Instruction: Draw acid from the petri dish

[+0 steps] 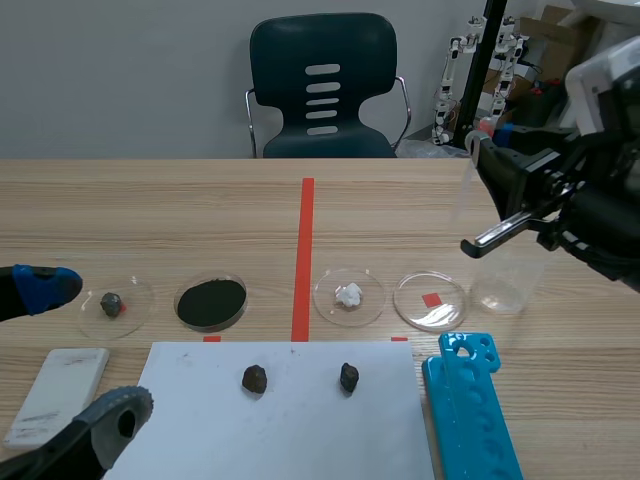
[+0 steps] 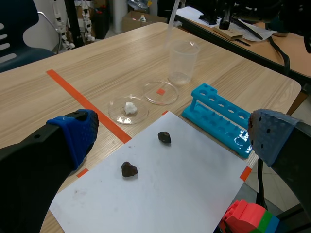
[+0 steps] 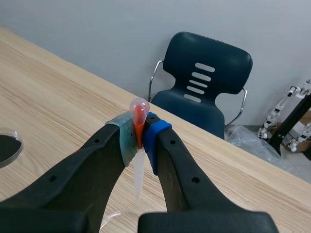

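Right fingers (image 3: 158, 138) are clamped on a dropper (image 3: 139, 116), seemingly held above the beaker (image 1: 503, 285). Left fingers (image 2: 75, 133) are spread wide.

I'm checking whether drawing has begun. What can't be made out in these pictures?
- Clear petri dish: any liquid in it is too transparent to tell, scene and left wrist views.
- Pipette tip: right wrist view, blurred.
- Coloured blocks: left wrist view, cut off by the edge.
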Action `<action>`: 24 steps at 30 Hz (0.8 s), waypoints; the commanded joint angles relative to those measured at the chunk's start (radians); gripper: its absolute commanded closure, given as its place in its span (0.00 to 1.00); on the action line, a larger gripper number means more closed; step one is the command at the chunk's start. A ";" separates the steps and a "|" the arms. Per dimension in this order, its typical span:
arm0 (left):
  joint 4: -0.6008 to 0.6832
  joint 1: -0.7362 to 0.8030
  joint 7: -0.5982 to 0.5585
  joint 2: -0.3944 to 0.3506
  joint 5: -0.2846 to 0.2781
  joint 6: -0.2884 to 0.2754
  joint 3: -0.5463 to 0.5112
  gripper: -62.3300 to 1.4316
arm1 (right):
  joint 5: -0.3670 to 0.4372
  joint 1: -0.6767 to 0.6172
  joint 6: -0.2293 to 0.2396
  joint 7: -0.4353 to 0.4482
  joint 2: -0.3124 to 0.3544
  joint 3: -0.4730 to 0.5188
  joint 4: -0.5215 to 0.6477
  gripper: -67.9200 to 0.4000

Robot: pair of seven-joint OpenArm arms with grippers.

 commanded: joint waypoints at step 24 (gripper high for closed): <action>0.009 -0.003 -0.016 0.005 -0.014 -0.002 0.003 0.00 | -0.146 0.101 -0.013 0.094 -0.116 -0.036 -0.287 0.98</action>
